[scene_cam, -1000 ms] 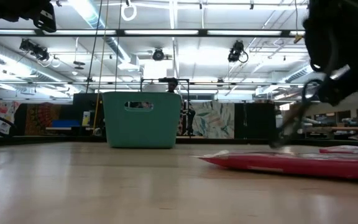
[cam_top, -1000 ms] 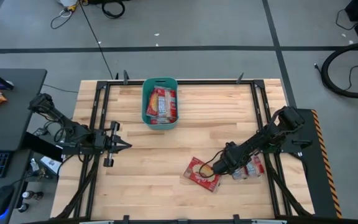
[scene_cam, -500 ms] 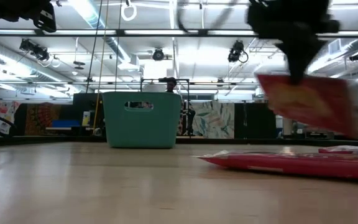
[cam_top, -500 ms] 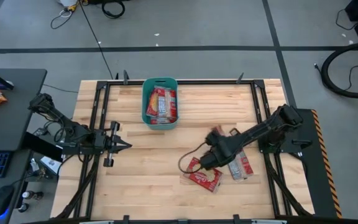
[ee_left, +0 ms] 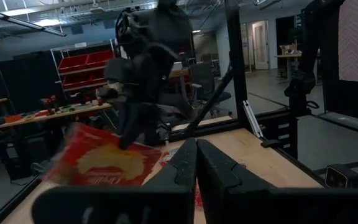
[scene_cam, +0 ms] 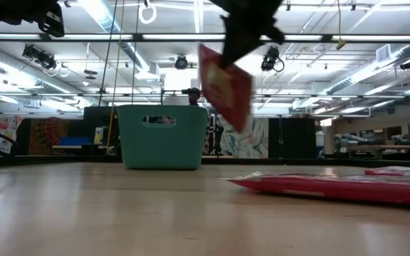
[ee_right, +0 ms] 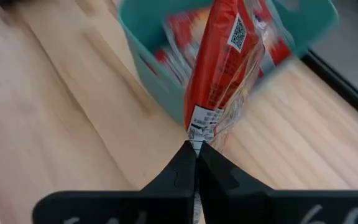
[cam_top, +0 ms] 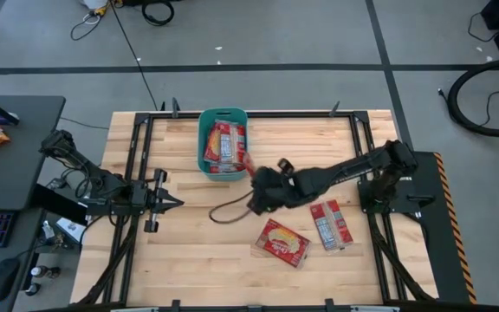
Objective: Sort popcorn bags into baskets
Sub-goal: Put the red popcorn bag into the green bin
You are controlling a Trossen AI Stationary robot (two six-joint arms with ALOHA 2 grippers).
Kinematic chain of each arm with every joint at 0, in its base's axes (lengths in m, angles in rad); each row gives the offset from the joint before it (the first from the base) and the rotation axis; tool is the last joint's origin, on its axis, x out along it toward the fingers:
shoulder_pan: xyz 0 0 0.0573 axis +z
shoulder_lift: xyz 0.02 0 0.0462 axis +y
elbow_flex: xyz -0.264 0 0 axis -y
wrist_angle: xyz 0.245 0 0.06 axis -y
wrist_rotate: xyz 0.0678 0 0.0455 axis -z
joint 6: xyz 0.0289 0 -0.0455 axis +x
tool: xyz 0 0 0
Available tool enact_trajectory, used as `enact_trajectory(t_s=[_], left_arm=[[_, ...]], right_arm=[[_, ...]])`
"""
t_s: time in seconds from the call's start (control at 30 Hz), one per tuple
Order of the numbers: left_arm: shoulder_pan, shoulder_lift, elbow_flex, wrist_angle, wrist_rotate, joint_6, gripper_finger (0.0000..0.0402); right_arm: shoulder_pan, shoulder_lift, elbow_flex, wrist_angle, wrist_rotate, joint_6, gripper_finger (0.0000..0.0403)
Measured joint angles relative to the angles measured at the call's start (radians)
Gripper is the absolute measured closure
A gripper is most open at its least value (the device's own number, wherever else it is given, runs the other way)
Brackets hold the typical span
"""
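Since a second ago, the right end effector (cam_top: 255,192) has been carried from the lower right of the worktop (cam_top: 197,243), where it was down among the packets, up and across toward the middle, and one popcorn bag (scene_cam: 225,87) has been lifted with it.

At the left edge of the worktop, the left end effector (cam_top: 170,203) is held idle with its fingers pressed together; in its own wrist view they are seen closed on nothing.

Toward the back, left of centre, the teal basket (cam_top: 204,152) is stood, and several red popcorn bags (cam_top: 227,142) are seen lying inside it.

Just to the right of the basket's near corner, the right end effector is held above the wood, clamped on the lower edge of the lifted bag. In the right wrist view the bag (ee_right: 221,62) is seen edge-on, pinched by its seam between the two fingers (ee_right: 178,177), with the basket (ee_right: 143,59) directly beyond it. In the low view the bag is hung in the air, tilted, just right of the basket (scene_cam: 162,136) and higher than its rim.

Farther right, two more packets are left flat on the worktop: one popcorn bag (cam_top: 282,242) lying at an angle, and another (cam_top: 330,224) just beside it, near the right arm's base.
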Motion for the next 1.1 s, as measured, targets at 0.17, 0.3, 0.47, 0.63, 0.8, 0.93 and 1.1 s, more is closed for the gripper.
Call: enact_trajectory(t_s=[0.17, 0.3, 0.47, 0.63, 0.8, 0.93, 1.1], left_arm=[[0.0, 0.0, 0.0, 0.0, 0.0, 0.0, 0.0388], [0.0, 0.0, 0.0, 0.0, 0.0, 0.001, 0.0388], [0.0, 0.0, 0.0, 0.0, 0.0, 0.001, 0.0388], [0.0, 0.0, 0.0, 0.0, 0.0, 0.001, 0.0388], [0.0, 0.0, 0.0, 0.0, 0.0, 0.002, 0.0388], [0.0, 0.0, 0.0, 0.0, 0.0, 0.001, 0.0388], [0.0, 0.0, 0.0, -0.002, 0.0, 0.002, 0.0388]], right_arm=[[-0.081, 0.0, 0.0, 0.217, -0.106, -0.171, 0.0391], [-0.138, 0.0, 0.0, 0.388, -0.233, -0.235, 0.0391], [-0.202, 0.0, 0.0, 0.581, -0.351, -0.286, 0.0391], [-0.262, 0.008, 0.002, 0.714, -0.389, -0.364, 0.0391], [-0.337, 0.07, 0.0, 0.776, -0.425, -0.384, 0.0391], [-0.389, 0.124, 0.0, 0.859, -0.485, -0.384, 0.0391], [-0.456, 0.195, 0.0, 0.925, -0.543, -0.383, 0.0391]])
